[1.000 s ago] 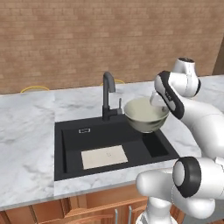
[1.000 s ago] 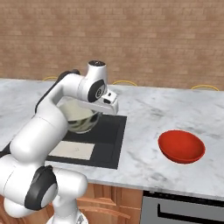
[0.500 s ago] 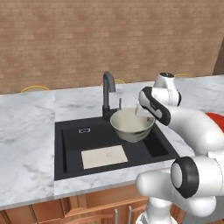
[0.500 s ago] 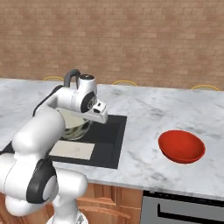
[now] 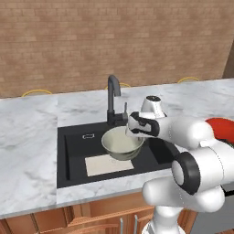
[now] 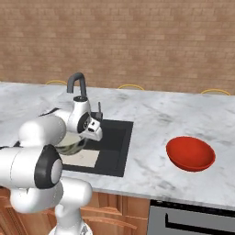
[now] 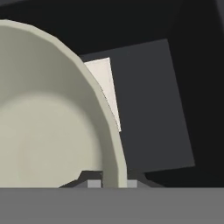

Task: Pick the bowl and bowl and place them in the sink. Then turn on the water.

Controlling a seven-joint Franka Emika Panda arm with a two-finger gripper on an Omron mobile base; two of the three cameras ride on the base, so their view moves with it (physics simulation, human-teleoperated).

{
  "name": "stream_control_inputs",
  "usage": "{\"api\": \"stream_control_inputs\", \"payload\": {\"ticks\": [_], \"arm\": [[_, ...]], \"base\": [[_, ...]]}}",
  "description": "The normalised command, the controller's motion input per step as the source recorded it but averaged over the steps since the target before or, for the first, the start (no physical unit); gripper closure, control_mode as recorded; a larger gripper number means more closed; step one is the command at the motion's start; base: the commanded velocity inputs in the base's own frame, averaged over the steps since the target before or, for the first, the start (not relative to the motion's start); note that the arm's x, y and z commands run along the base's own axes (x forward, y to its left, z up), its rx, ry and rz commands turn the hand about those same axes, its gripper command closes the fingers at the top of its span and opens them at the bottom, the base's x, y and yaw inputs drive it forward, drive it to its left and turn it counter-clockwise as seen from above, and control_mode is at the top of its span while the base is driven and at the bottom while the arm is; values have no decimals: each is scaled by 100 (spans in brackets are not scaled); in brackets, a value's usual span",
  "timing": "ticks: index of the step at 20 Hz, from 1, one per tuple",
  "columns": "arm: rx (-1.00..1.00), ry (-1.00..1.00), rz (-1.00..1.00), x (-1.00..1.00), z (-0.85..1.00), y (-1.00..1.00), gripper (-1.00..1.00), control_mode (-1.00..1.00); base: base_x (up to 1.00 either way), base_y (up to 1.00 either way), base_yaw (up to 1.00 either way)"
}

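Since a second ago the cream bowl (image 5: pixel 121 143) has travelled from the right edge of the sink (image 5: pixel 73 151) to a lower position inside the basin, at centre frame in the left base view, just in front of the faucet (image 5: pixel 112 100) and above the pale mat (image 5: pixel 109 164) on the basin floor. Whether the bowl touches the floor cannot be told. Judgement: first placement is nearly complete; release remains.

The claw (image 7: pixel 110 180) is clamped on the bowl's rim, one fingertip either side of the wall, as the hand view's bottom edge shows.

The red bowl (image 6: pixel 190 153) sits untouched on the tabletop (image 6: pixel 156 119), right of the sink in the right base view. No water runs
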Motion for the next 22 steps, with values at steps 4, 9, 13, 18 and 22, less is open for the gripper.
{"api": "stream_control_inputs", "payload": {"ticks": [4,9,13,18,22], "arm": [[0,1,0,34,-57,51,100,-100],[0,2,0,34,-43,38,100,-100],[4,1,0,23,-44,20,100,-100],[6,0,0,8,-41,5,100,-100],[3,0,0,8,-35,12,100,-100]], "base": [[0,0,0],[0,0,0],[0,0,0],[0,0,0],[0,0,0]]}}
